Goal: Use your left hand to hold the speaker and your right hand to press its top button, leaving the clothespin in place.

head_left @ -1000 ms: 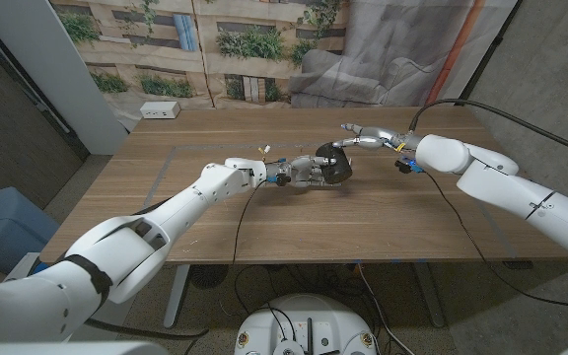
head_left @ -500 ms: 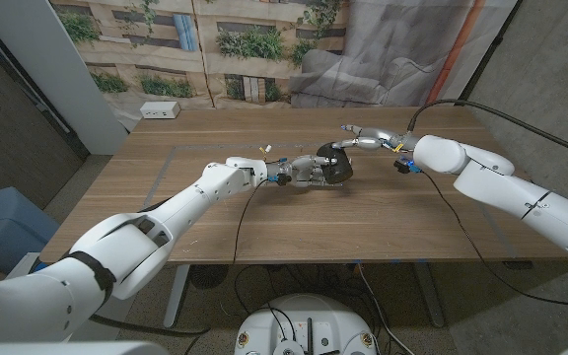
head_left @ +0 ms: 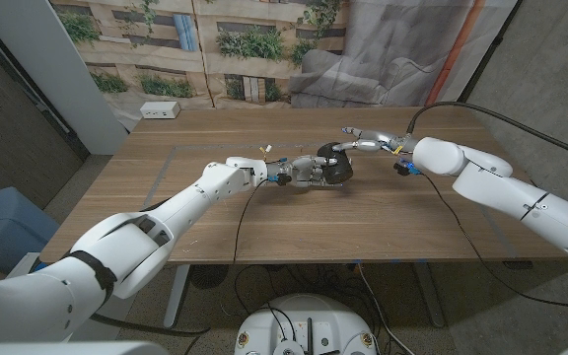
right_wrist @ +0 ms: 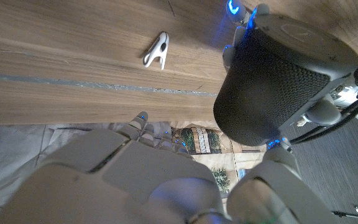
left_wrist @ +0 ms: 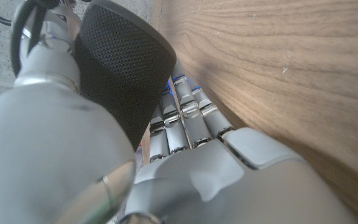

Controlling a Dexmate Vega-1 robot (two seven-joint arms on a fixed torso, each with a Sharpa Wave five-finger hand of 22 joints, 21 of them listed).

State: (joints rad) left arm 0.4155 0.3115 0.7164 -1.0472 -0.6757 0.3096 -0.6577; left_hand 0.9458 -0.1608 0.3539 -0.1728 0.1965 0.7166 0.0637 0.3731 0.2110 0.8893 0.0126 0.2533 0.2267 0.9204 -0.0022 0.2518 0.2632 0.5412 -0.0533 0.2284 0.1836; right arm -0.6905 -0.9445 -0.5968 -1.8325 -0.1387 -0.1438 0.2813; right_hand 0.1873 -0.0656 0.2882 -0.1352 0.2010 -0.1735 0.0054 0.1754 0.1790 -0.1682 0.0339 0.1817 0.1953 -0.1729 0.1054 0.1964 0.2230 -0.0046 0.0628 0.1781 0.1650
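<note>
Step in hand: hold established, press not yet made.

My left hand (head_left: 302,174) grips the speaker (head_left: 334,166), which it holds tipped over in the air near the middle of the table (head_left: 383,222). In the left wrist view my fingers (left_wrist: 180,124) run along the speaker's mesh side, wrapped against it, with the thumb side of the hand closing from the other flank. I judge the hold firm enough to take a push.

My right hand (head_left: 368,141) hovers just beyond the speaker on its far right side, holding nothing, fingers extended and apart. In the right wrist view the speaker's flat top disc faces the hand, and the thumb (right_wrist: 277,163) sits close to the speaker's lower edge. I cannot tell from these views whether any fingertip already touches the top; in the head view a small gap seems to remain.

The clothespin (right_wrist: 156,51) lies flat on the wood, apart from the speaker, on the right-hand side of it, under the right hand; it is hidden in the head view. Neither hand touches it.

Next move, as I judge it: bring one right fingertip to the centre of the top disc and press straight in, while the left hand braces. Keep the right arm's sweep short and away from the clothespin. Risk: an off-centre push could tilt the speaker in the left grip.
</note>
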